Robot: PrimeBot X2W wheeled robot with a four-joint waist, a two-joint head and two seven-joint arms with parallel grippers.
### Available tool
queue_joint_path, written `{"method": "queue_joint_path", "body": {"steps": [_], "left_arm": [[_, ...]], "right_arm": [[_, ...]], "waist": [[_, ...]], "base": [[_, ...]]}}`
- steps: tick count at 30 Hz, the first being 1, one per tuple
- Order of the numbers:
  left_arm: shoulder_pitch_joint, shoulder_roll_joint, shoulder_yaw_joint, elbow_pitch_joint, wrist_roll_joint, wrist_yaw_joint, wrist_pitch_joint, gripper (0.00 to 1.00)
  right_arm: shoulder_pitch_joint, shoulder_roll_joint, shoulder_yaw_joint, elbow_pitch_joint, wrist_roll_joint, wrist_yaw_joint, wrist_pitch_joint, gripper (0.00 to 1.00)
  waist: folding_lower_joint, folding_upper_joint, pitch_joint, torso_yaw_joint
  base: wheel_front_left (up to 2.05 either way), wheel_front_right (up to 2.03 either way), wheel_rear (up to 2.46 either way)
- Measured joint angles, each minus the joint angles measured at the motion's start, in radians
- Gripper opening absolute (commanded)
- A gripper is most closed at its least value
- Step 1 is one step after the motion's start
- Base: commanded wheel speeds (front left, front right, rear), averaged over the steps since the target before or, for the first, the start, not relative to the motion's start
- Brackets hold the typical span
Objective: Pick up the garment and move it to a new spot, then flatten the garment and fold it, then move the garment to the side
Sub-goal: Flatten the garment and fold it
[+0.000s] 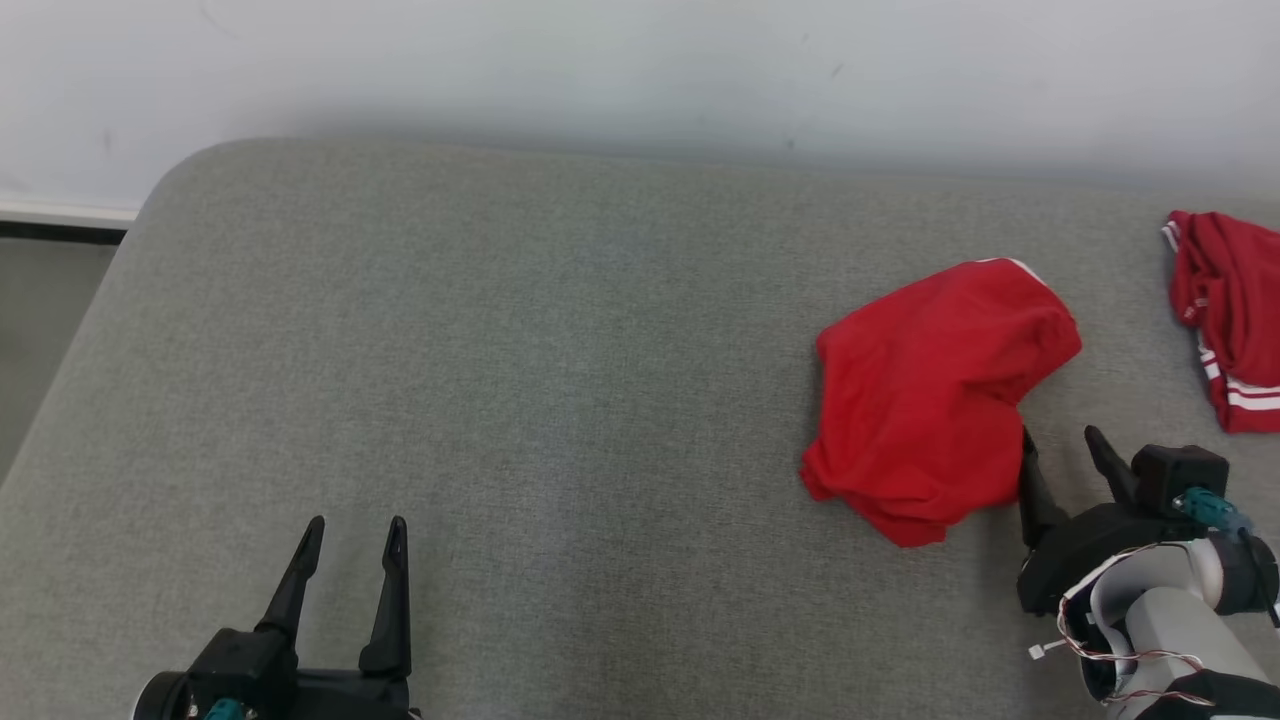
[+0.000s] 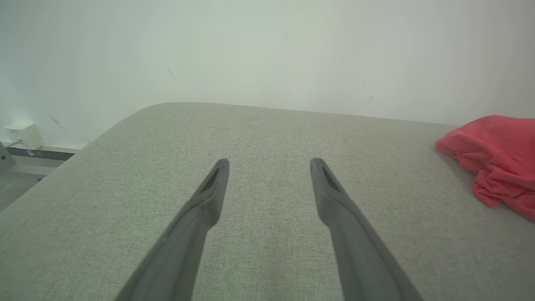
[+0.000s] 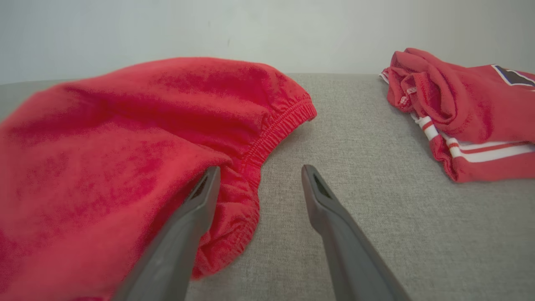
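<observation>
Red garment (image 1: pixel 935 400) is lying in a crumpled heap on the right part of the grey cushion (image 1: pixel 500 400). It is well apart from the left gripper (image 1: pixel 357 522), which is sitting at the near left with its two fingers spread wide and holding nothing. The right gripper (image 1: pixel 1058 435) is sitting just beside the heap's near right edge, also spread open and empty, one finger lying right against the cloth by its elastic hem. Another red piece with white stripes (image 1: pixel 1235 320) is lying at the far right.
</observation>
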Motion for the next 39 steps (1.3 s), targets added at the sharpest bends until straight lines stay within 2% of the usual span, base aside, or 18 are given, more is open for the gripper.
{"method": "queue_joint_path", "body": {"steps": [10,11,12,16,19,30,39], "left_arm": [[-0.017,-0.017,0.014,0.019,0.01,-0.01,0.0,1.0],[-0.017,-0.02,0.019,0.019,0.013,-0.01,0.0,1.0],[-0.017,-0.02,0.022,0.02,0.014,-0.011,0.0,1.0],[-0.012,-0.024,0.032,0.022,0.017,-0.017,0.0,1.0],[-0.007,-0.03,0.035,0.023,0.019,-0.018,0.0,1.0],[0.034,-0.035,0.055,0.03,0.028,-0.027,0.0,1.0],[0.047,-0.035,0.051,0.032,0.041,-0.033,0.0,1.0]], "right_arm": [[-0.066,0.036,0.044,0.239,0.026,0.0,-0.03,1.0],[-0.075,0.043,0.053,0.261,0.035,0.0,-0.035,0.85],[-0.078,0.045,0.058,0.268,0.041,0.0,-0.039,0.0],[-0.082,0.048,0.066,0.277,0.063,0.0,-0.05,0.0],[-0.07,0.019,0.054,0.26,0.08,0.0,-0.053,0.0],[0.03,-0.171,-0.037,0.047,0.09,0.0,-0.057,0.0],[0.016,-0.32,-0.034,-0.101,0.061,0.0,-0.029,0.0]], "waist": [[-0.0002,0.0,0.023,0.047],[-0.0002,0.0,0.018,0.047],[-0.0002,0.0,0.016,0.046],[-0.0002,0.0,0.006,0.04],[-0.0002,0.0,-0.005,0.033],[-0.0003,0.0,-0.061,-0.011],[-0.0003,0.0,-0.112,-0.045]], "base": [[0.0,0.0,0.0],[0.0,0.0,0.0],[0.0,0.0,0.0],[0.0,0.0,0.0],[0.0,0.0,0.0],[0.0,0.0,0.0],[0.0,0.0,0.0]]}}
